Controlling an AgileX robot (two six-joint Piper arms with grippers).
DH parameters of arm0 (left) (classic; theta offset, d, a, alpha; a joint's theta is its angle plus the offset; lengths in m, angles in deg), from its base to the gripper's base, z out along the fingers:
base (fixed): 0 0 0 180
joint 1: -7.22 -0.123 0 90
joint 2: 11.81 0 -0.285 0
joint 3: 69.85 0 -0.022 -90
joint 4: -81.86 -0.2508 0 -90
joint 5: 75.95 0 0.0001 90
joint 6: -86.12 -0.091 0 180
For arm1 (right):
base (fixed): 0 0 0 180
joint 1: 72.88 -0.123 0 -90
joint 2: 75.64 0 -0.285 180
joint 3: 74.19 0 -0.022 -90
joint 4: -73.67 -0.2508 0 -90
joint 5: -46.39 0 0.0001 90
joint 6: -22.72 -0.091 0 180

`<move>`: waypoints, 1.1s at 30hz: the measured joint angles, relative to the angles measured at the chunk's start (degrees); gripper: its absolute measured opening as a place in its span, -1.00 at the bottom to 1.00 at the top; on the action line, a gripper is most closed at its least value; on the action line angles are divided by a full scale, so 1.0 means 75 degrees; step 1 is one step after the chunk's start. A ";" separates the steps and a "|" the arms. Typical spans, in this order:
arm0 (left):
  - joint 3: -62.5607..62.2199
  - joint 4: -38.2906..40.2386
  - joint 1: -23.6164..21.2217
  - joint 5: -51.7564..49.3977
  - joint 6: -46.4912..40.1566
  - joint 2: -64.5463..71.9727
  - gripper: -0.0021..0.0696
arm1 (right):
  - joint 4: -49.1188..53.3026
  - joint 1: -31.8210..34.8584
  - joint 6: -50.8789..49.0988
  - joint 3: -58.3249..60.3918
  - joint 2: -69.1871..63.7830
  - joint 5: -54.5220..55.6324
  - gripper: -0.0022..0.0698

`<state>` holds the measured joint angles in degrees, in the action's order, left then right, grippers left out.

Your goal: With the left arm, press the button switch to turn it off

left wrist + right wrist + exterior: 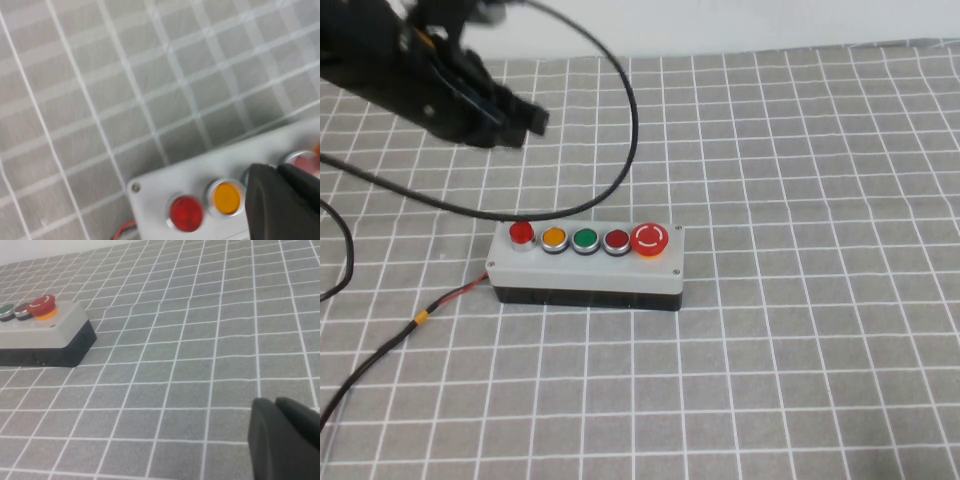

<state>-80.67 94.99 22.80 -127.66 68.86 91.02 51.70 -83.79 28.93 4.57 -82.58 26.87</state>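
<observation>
The grey five-button box [585, 265] sits mid-table. The button switch [521, 233], small, round and bright red with a silver ring, is at the left end of its row; it also shows in the left wrist view [186, 212], beside the orange button [226, 197]. The left arm's black gripper [533, 118] hovers above and behind the box's left end, apart from the button. In the left wrist view, this gripper [278, 172] has its fingers together and empty, hiding the green button. The right gripper [276, 406] is shut and empty, low over the cloth to the right of the box [50, 332].
The row also holds orange [553, 238], green [584, 239] and darker red [617, 240] buttons and a large red mushroom button [649, 239]. A red-and-black wire [420, 317] leaves the box's left side. A loose black cable [620, 150] loops behind the box. Grey checked cloth covers the table.
</observation>
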 joint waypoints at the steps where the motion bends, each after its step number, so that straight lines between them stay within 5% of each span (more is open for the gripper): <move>1: 0.0067 0.0000 0.0032 0.0112 -0.0032 -0.0262 -0.95 | 0.0000 0.0000 0.0000 0.0000 0.0000 0.0000 -0.99; 18: 0.5796 0.0081 0.0168 0.3948 -0.0124 -0.6157 -0.95 | 0.0000 0.0000 0.0000 0.0000 0.0000 0.0000 -0.99; 33: 0.9328 0.0043 0.0168 0.4157 0.0806 -0.9676 -0.95 | 0.0000 0.0000 0.0000 0.0000 0.0000 0.0000 -0.99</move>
<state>-10.71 95.31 24.06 -96.48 74.90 18.45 51.70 -83.79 28.93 4.57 -82.58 26.87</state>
